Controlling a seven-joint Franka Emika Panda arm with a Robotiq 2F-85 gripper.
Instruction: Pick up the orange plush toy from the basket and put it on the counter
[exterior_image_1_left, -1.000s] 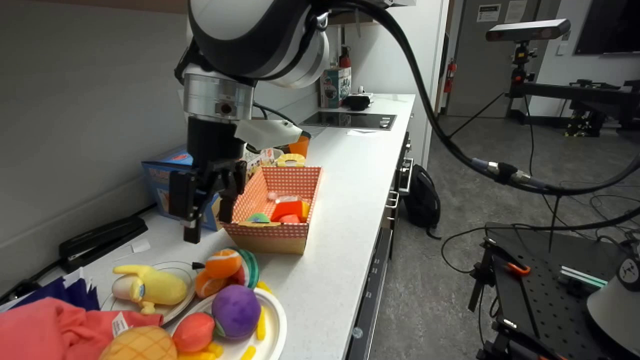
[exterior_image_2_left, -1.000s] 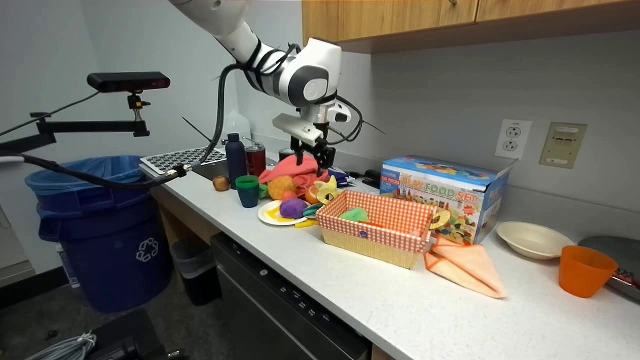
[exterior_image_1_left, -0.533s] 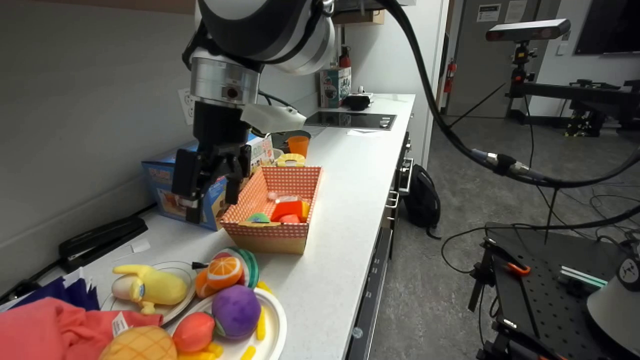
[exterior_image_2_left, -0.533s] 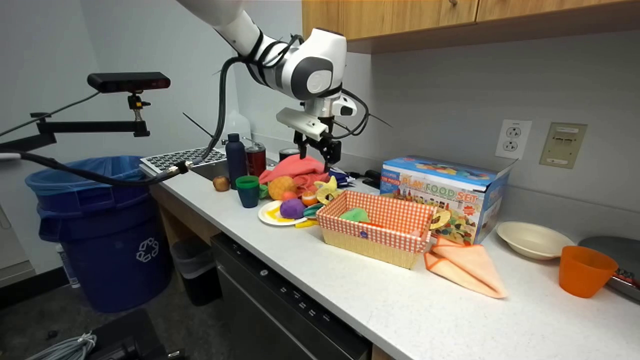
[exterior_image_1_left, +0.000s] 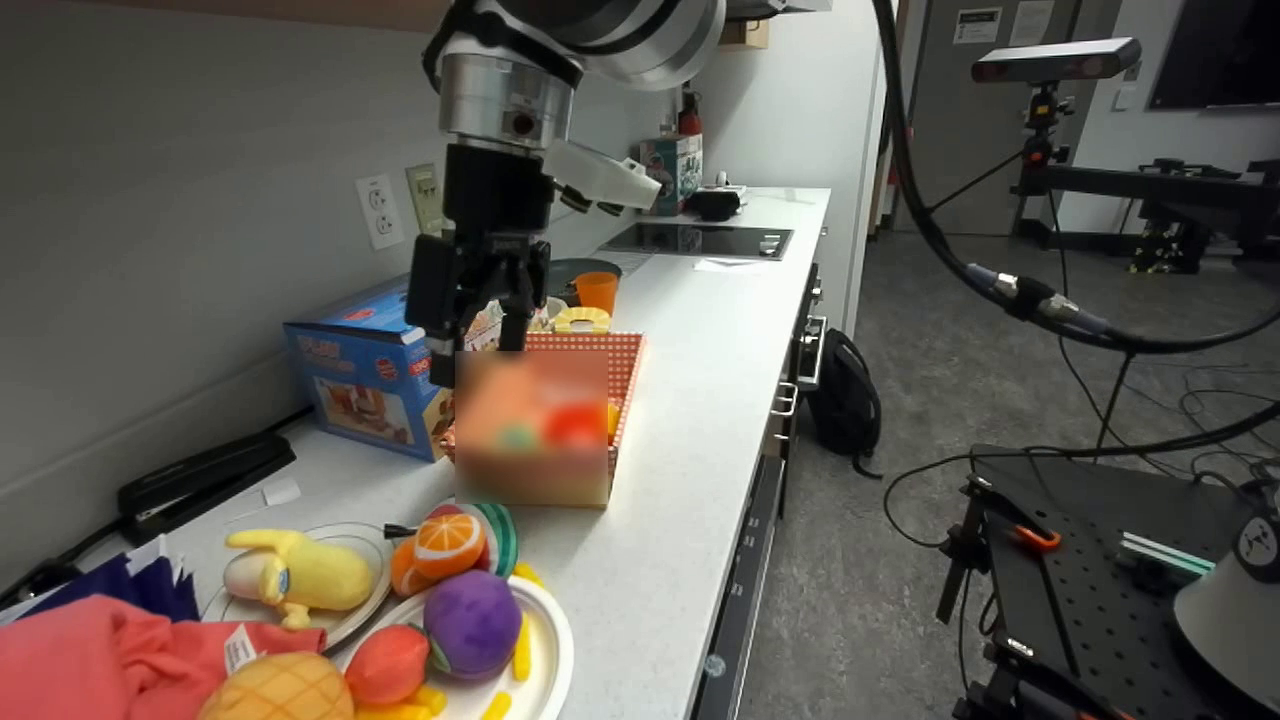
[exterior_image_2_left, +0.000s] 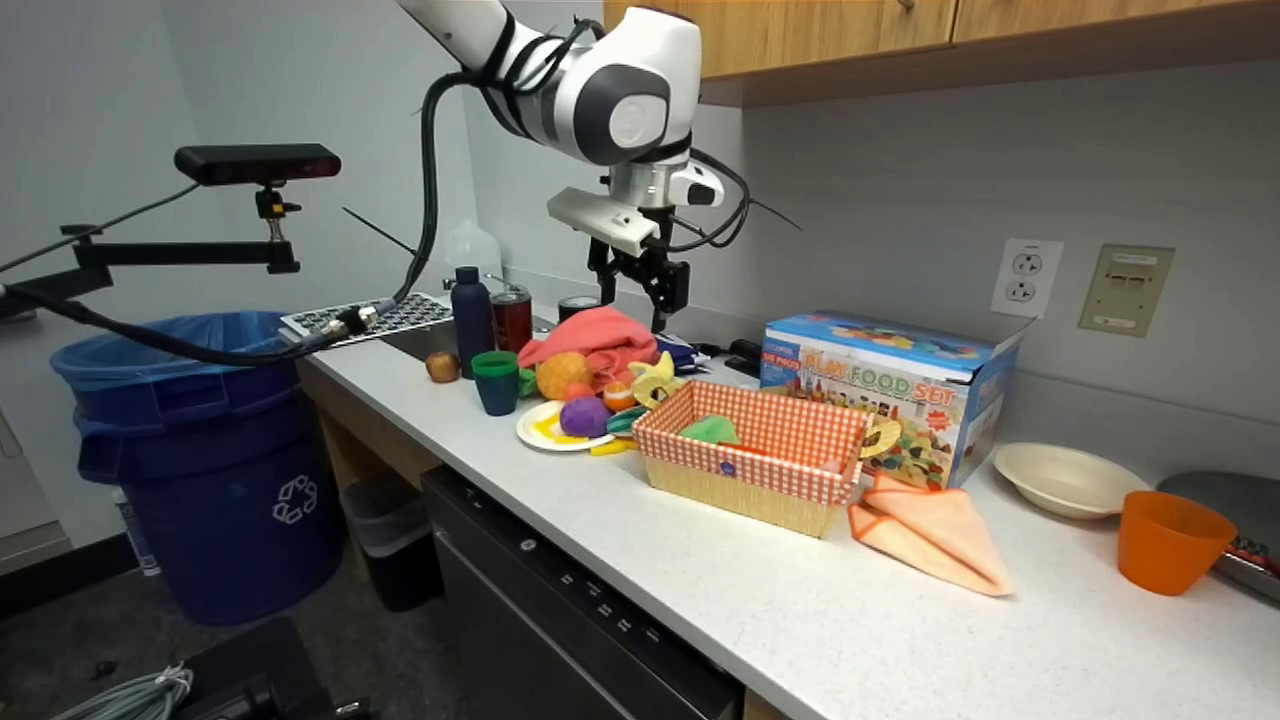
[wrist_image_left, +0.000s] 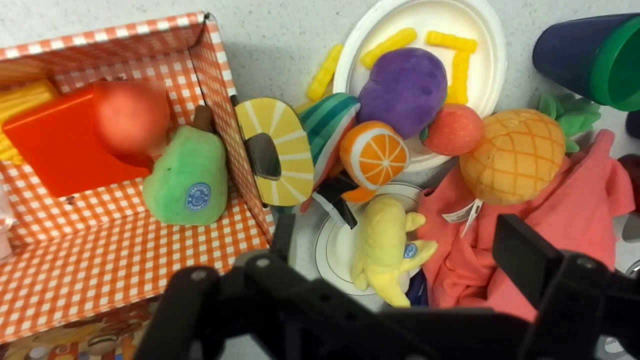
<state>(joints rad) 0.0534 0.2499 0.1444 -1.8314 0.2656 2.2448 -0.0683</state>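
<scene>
In an exterior view, the blue-and-white cardboard toy box (exterior_image_2_left: 890, 395) reads "PLAY FOOD SET" in coloured capitals, and the tall blue plastic bin (exterior_image_2_left: 200, 520) carries a white three-arrow recycling sign (exterior_image_2_left: 296, 499). In the wrist view, a round blue label (wrist_image_left: 198, 196) on the green plush pear (wrist_image_left: 187, 167) reads "CERTIFIED" along its top; its lower word is unclear.

The counter (exterior_image_2_left: 700, 575) supports the basket (exterior_image_2_left: 740, 493), a white plate (wrist_image_left: 425, 17), a peach cloth (exterior_image_2_left: 935, 535) and an orange cup (exterior_image_2_left: 1172, 545). The blue toy box (exterior_image_2_left: 880, 385) stands toward the counter's rear edge.
</scene>
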